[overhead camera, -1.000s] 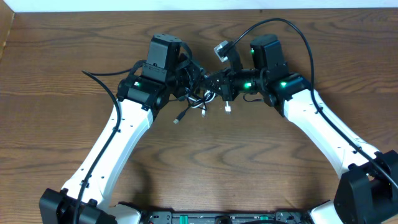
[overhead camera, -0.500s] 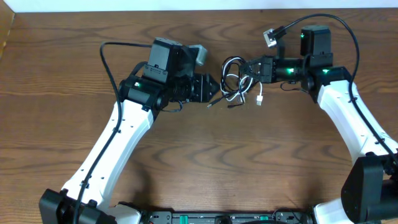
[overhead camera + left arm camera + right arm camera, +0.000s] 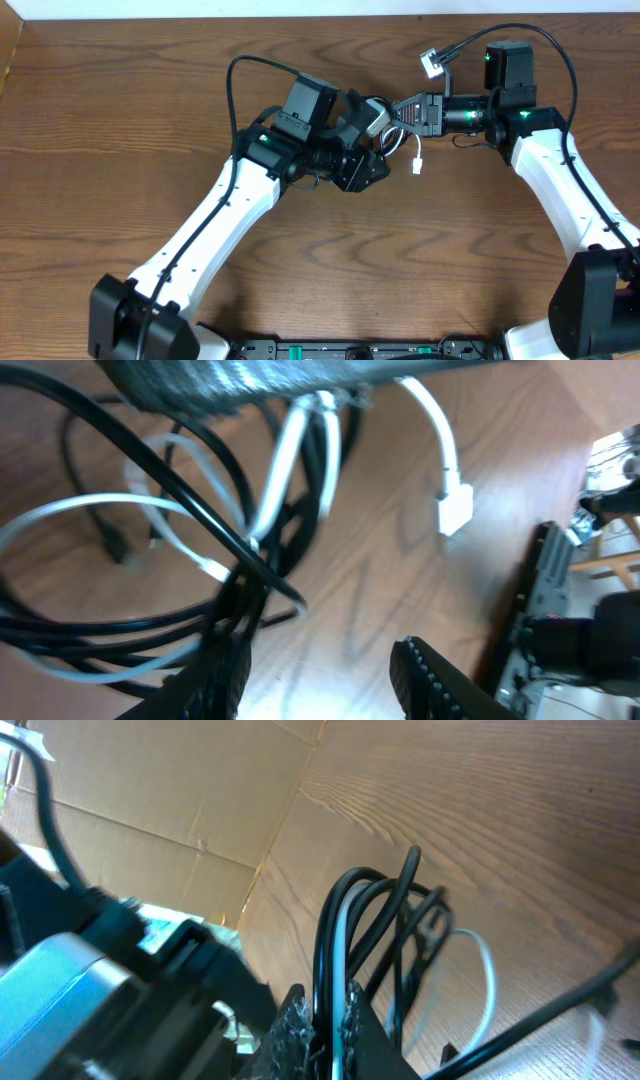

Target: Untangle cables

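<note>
Right gripper (image 3: 318,1015) pinches the cables (image 3: 250,550) at upper center; left gripper (image 3: 320,670), open and empty, could snag both cords together.

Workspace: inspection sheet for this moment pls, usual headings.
Surface: brown wood-grain table, bare where visible.
Job's things: black cable and white cable bunched in interlaced loops; white plug hangs free.
Clutter: nothing seen.
Grippers: right gripper shut on the cable bundle; left gripper open, fingers beside the loops.
Cables: arm wires arc above both wrists, apart from the bundle.
Surroundings: cardboard panels beyond the table edge.
</note>
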`<state>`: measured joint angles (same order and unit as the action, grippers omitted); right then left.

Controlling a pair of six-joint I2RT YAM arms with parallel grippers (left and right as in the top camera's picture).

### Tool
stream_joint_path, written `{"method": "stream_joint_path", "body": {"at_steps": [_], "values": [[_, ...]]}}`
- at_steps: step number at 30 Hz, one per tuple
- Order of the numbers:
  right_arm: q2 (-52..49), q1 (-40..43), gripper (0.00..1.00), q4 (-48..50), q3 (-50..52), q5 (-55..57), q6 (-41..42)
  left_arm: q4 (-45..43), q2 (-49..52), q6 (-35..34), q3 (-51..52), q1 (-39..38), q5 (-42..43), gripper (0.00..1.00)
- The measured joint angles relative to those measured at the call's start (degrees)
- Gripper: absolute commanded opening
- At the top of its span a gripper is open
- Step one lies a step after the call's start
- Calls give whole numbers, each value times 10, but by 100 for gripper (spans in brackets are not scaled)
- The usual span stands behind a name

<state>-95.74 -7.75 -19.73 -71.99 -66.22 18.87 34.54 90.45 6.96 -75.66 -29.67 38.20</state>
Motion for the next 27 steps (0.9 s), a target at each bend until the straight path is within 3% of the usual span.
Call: {"method": "stream_joint_path", "body": {"at_steps": [8, 12, 25, 27], "values": [[0, 0, 5, 5, 0, -4, -6, -44, 37, 8, 0, 0, -37, 50], [0, 0, 5, 5, 0, -5, -11, -50, 37, 9, 0, 0, -50, 41], [0, 0, 4, 5, 0, -7, -14, -58, 52, 10, 0, -19, -87, 47], [0, 0, 4, 3, 0, 2, -14, -64, 65, 10, 0, -19, -90, 27]]}}
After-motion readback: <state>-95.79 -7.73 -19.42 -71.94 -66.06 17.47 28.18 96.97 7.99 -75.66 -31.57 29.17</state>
